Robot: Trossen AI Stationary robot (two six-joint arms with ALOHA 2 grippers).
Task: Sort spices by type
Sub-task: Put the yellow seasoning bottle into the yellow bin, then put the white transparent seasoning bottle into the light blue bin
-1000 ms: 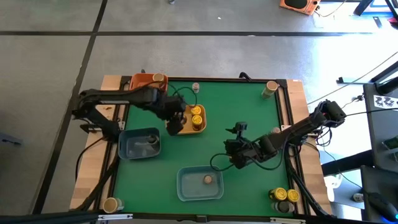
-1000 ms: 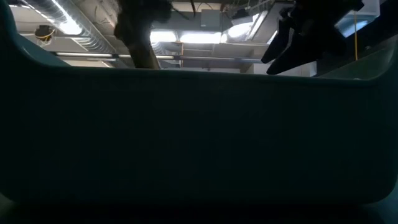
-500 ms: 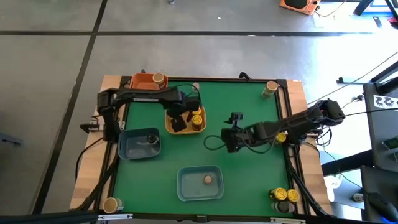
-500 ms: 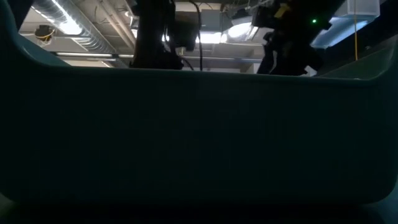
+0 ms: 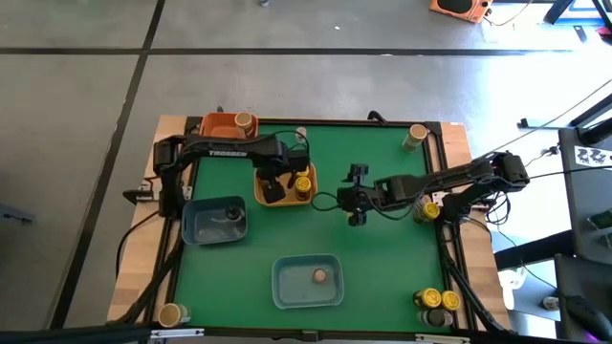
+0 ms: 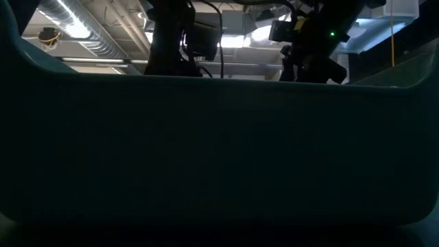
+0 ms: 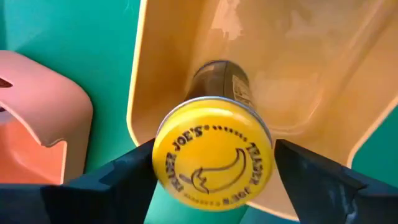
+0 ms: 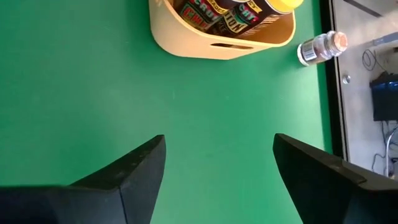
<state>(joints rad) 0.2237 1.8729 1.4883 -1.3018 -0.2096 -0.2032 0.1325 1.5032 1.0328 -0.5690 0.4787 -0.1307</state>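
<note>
left wrist view shows the left gripper [image 7: 211, 168] with fingers spread beside a small yellow-lidded spice jar [image 7: 212, 157] in the yellow plastic tray [image 5: 283, 199], at 11 o'clock on the table. lift straight up, slowly. right gripper [image 8: 217, 165] is open, empty.

I can read words in three spots. The round yellow lid [image 7: 212, 151] of a spice jar, seen close in the left wrist view, has "JOE'S" written along its edge from about 9 to 12 o'clock. More letters run on from 12 to 4 o'clock, but I only make out "TRADER" in part. A little drawn pepper sits in the middle of the lid. From above, the left arm [image 5: 227, 151] has white letters that say "TROSSEN". In the right wrist view, the jars in the yellow tray [image 8: 186, 43] have dark labels [image 8: 211, 11] with big letters, but I cannot read them.
</note>
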